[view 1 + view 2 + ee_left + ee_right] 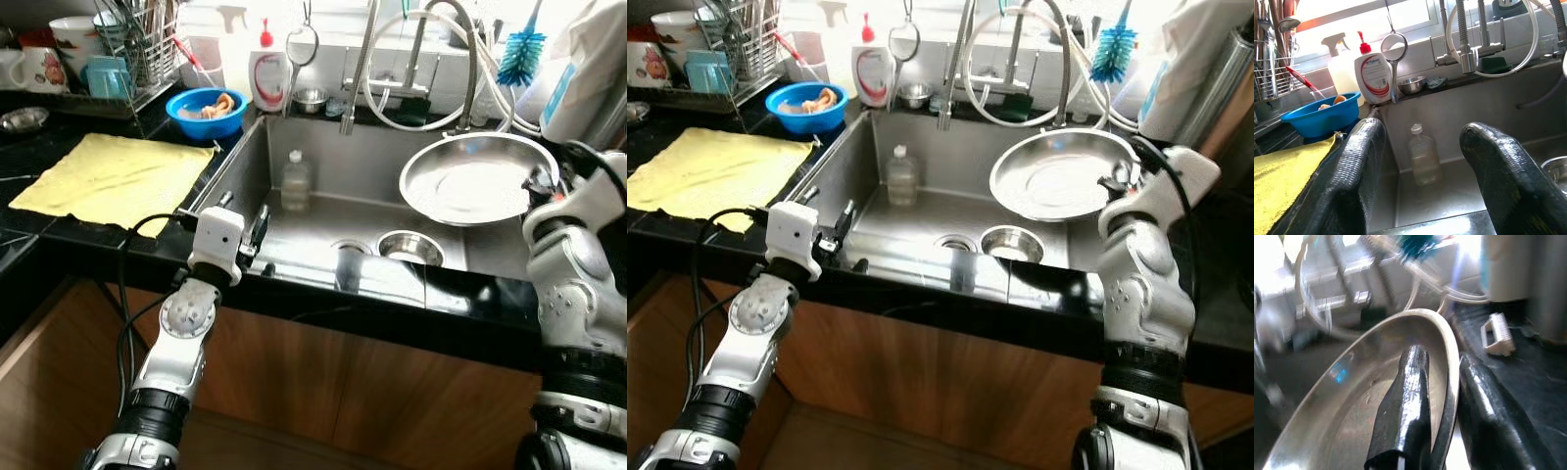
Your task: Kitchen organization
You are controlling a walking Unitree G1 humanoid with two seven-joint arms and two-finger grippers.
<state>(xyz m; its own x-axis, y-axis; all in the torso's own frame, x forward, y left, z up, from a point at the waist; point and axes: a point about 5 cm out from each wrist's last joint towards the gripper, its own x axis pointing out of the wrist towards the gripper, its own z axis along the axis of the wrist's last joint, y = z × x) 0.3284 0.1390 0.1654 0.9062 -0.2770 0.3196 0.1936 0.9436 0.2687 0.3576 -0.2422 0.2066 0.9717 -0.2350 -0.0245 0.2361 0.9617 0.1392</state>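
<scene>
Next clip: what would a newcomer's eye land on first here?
The big steel pan held tilted over the sink, its rim pinched between the right gripper fingers. Next, the yellow cloth spread on the black counter to the left, and the left gripper hovering open at the sink's front edge, facing a clear bottle standing inside.

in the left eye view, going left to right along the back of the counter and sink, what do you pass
mugs → dish rack → blue bowl → soap bottle → small steel bowl → faucet → blue brush
</scene>
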